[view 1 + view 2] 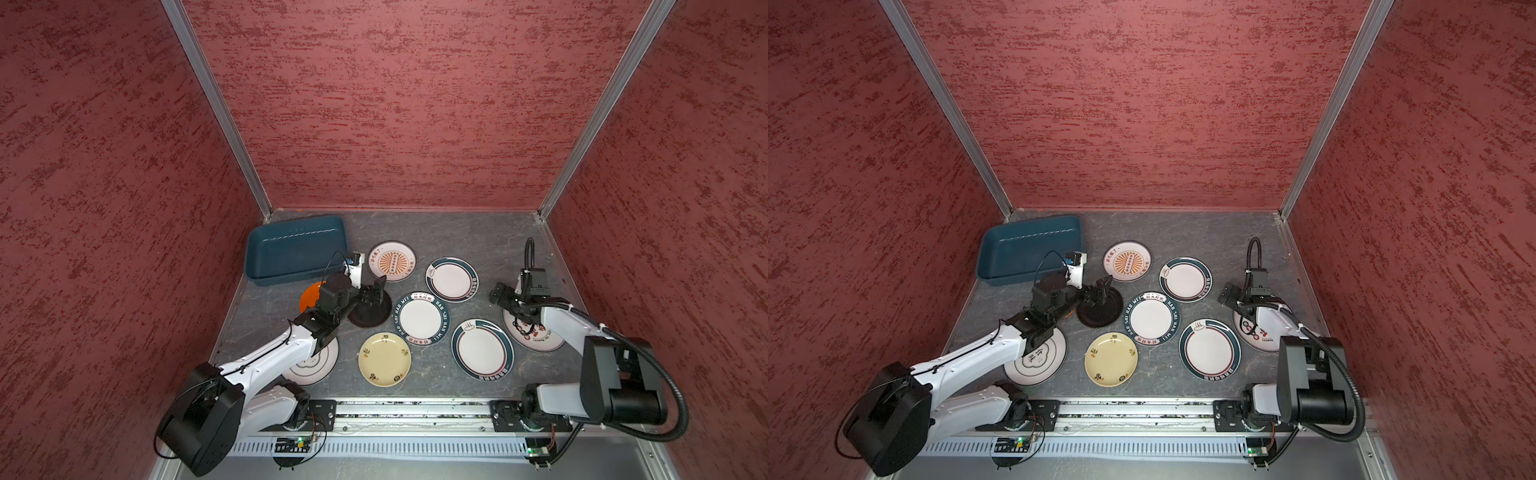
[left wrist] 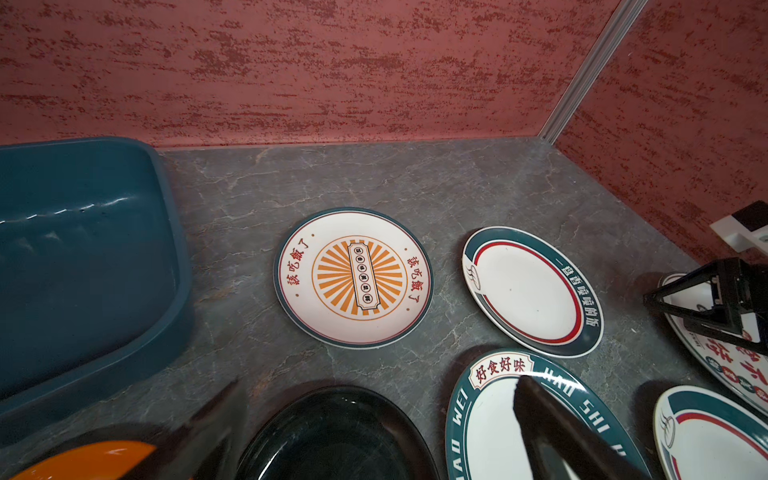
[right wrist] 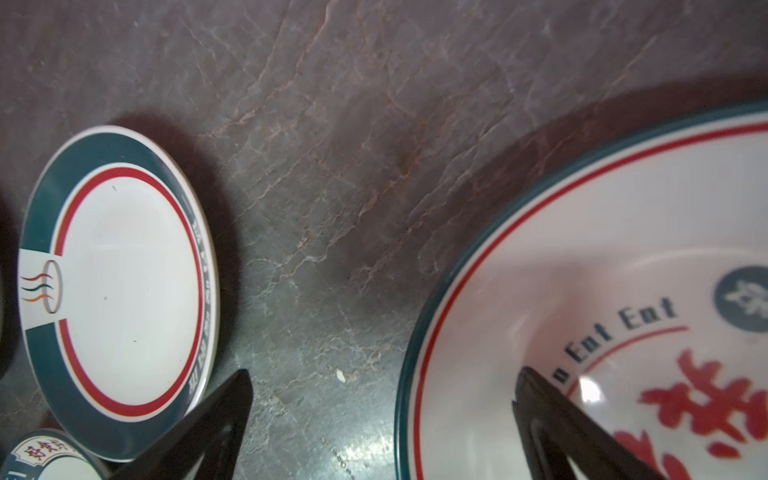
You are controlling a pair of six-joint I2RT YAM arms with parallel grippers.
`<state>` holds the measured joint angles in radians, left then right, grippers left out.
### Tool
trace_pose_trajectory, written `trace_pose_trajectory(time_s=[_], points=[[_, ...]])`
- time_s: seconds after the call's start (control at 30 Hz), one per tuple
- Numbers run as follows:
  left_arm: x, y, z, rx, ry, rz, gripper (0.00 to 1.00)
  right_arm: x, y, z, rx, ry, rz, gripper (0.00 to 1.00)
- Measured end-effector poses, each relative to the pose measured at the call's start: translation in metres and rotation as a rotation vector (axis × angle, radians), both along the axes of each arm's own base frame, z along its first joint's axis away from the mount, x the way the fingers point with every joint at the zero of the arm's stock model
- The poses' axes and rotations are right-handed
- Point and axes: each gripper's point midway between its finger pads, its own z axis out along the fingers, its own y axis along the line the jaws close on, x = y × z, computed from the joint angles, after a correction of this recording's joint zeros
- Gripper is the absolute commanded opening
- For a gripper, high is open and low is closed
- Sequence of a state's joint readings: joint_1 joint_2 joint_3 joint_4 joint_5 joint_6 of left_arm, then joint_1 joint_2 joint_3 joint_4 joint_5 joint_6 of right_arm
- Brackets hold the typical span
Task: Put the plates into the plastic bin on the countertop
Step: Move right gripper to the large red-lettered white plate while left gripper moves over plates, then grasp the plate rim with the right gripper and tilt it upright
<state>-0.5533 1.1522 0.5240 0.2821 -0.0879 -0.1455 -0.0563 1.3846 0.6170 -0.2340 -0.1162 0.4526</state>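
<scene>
Black plate [image 1: 365,319] lies directly below my left hand [image 1: 372,293]; in the left wrist view it sits between my two fingers [image 2: 552,419], which stand wide and hold nothing. Whether they touch it I cannot tell. The bin [image 1: 286,249] is empty and lies beyond this hand and to the left, in the far left corner of the surface [image 1: 478,237], its long side along the back wall [image 1: 395,124]. My left arm is clearly the nearer one; my right hand [image 1: 500,296] is well apart from the bin, at the other side of the surface.

I judge the coming move is to close my right hand on the red-lettered plate's rim and shift it left and back on the surface. The plate is round, so no axis matters, only which part of the rim I take. The orange plate [image 1: 309,296] lies just beside the black one, between it and the bin, and the sunburst plate [image 1: 391,261] is near the bin's right end, so low down the way is narrow; higher up it looks free. The left wall [image 1: 124,208] is just beside the bin, so there is little room on that side.

My right hand is also wide and empty. In its wrist view one finger [image 3: 212,419] is over bare surface and the other over the inside of the red-lettered plate [image 3: 602,291], so it straddles that rim.
</scene>
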Motion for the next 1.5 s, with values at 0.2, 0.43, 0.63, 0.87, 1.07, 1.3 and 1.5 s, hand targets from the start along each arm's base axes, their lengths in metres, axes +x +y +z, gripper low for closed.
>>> trace_pose_trajectory(time_s=[0.2,0.43,0.63,0.87,1.07,1.3,1.5], points=[[-0.003,-0.01,-0.003,0.042,0.0,-0.019,0.99,0.02,0.0,0.003,0.01,-0.025,0.001,0.99],[-0.001,-0.012,-0.002,0.071,-0.003,-0.009,0.99,0.055,-0.003,0.004,0.008,-0.049,-0.004,0.99],[-0.001,-0.014,-0.005,0.091,0.004,-0.006,1.0,0.091,-0.009,0.006,-0.012,-0.064,-0.013,0.99],[0.0,-0.012,-0.004,0.105,0.006,0.01,0.99,0.128,-0.021,0.012,-0.045,-0.091,-0.033,0.99],[0.0,-0.01,-0.006,0.116,0.013,0.022,0.99,0.127,-0.029,0.039,-0.051,-0.132,-0.048,0.99],[-0.007,-0.024,-0.001,0.087,-0.001,-0.037,0.99,0.071,-0.04,0.118,-0.035,-0.271,-0.105,0.99],[-0.025,-0.057,0.013,-0.018,-0.037,-0.217,0.99,0.009,-0.03,0.123,0.053,-0.275,-0.146,0.97]])
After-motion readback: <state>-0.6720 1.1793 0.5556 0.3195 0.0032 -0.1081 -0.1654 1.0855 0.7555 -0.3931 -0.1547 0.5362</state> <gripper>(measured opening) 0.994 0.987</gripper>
